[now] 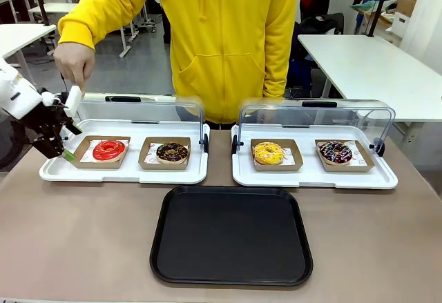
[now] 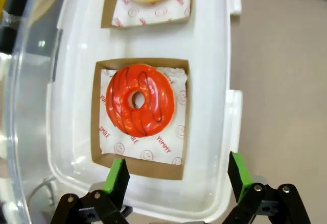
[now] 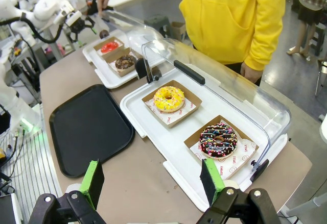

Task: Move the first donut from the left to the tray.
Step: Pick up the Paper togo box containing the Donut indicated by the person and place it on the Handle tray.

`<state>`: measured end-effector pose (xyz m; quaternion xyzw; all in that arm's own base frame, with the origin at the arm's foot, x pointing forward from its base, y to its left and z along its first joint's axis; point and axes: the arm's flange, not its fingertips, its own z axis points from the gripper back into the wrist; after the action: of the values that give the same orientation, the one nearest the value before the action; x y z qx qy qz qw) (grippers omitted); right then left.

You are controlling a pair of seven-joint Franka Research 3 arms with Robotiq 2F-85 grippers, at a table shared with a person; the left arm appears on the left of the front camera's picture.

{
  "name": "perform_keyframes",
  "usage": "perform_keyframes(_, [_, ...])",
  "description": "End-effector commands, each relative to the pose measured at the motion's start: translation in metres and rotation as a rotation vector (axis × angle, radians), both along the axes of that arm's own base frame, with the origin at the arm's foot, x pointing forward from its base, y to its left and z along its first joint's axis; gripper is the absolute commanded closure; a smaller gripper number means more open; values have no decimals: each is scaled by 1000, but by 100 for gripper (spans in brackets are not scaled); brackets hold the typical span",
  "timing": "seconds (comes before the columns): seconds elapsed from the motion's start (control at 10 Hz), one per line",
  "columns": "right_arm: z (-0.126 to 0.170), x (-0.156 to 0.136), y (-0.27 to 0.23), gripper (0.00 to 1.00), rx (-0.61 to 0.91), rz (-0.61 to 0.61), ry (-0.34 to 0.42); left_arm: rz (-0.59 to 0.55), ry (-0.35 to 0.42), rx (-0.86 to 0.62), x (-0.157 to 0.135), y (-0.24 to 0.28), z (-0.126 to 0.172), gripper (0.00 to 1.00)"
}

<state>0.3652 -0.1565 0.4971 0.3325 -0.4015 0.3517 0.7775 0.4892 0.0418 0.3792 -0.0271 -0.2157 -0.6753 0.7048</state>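
Left wrist view: red donut (image 2: 154,94) lies just ahead of left pincer (image 2: 176,160). Jaws stand wide, holding nothing.

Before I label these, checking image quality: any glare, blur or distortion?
Front view: sharp, faint reflections on the left dome lid. Left wrist view: icing highlights on the red donut, white tray edges bowed. Right wrist view: reflections on the right dome lid.

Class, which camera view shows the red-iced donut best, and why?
The left wrist view: the red-iced donut sits centre frame, seen from above, icing and holder sharp. The front view shows it small, at an angle; the right wrist view, tiny and far off.
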Motion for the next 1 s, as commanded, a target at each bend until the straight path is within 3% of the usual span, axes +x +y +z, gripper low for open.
perform_keyframes(0.0, [1, 2, -1, 0, 10, 8, -28, -33, -44, 54, 4, -2, -17, 0])
perform_keyframes(0.9, [1, 2, -1, 0, 10, 8, -28, -22, -57, 145, 25, -4, -58, 0])
